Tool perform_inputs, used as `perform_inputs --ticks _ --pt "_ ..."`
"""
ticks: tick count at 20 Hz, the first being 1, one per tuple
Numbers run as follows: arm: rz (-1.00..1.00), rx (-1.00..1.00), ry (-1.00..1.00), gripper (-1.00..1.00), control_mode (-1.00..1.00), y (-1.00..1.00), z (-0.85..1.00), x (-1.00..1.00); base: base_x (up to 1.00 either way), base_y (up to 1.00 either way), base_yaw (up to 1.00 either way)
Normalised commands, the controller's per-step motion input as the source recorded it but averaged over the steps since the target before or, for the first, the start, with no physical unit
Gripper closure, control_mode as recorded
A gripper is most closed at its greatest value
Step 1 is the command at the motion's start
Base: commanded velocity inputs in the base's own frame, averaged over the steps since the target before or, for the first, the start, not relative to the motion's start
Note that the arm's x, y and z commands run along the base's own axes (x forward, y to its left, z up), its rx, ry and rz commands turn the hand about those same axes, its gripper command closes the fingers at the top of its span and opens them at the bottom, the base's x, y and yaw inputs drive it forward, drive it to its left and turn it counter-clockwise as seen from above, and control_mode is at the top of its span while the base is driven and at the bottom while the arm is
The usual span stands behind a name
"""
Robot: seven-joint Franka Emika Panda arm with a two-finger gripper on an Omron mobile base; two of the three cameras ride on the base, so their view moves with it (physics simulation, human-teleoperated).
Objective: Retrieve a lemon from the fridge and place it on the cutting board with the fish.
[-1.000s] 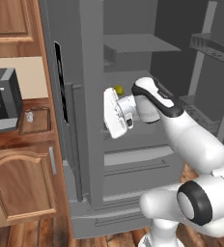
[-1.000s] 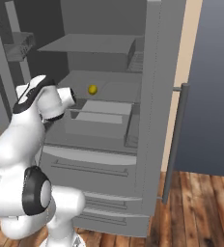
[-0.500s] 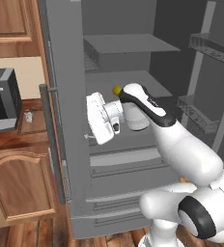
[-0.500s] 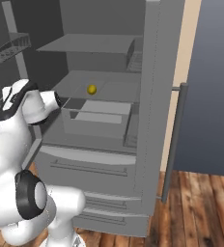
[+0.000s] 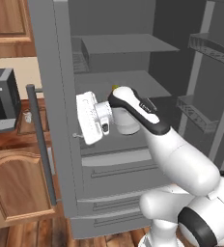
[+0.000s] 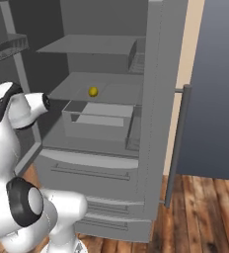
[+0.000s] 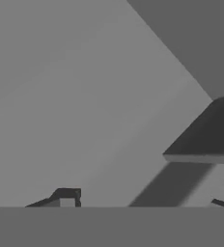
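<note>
Hand (image 5: 90,118) now farther left, off lemon (image 6: 93,91).

The arm (image 5: 147,120) hides most of the lemon (image 5: 115,87).

Brown wooden cabinets (image 5: 15,193) stand low at the left, another wooden cabinet (image 5: 7,21) hanging above them against a cream wall (image 5: 17,67). A coffee machine (image 5: 0,99) sits on the counter. Wooden plank floor (image 6: 205,212) spreads beneath a blue-grey wall (image 6: 215,89).
</note>
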Motion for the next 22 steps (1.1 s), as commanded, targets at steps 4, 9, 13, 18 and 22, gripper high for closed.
perform_inputs --ticks 4,9,13,18,22 --pt "0.00 -0.10 0.08 -1.00 -1.00 0.25 0.24 0.00 0.00 0.00 0.00" --pt "-0.04 -0.16 0.08 -1.00 -1.00 -0.09 0.04 0.00 0.00 0.00 0.00" --pt "-0.03 -0.12 0.01 -1.00 -1.00 -0.69 0.00 -0.12 0.00 0.00 0.00" --pt "0.00 -0.16 0.00 -1.00 -1.00 -0.90 0.00 -0.11 0.00 0.00 0.00" --pt "0.02 -0.31 -0.02 -1.00 -1.00 -0.85 -0.01 -0.02 0.00 0.00 0.00"
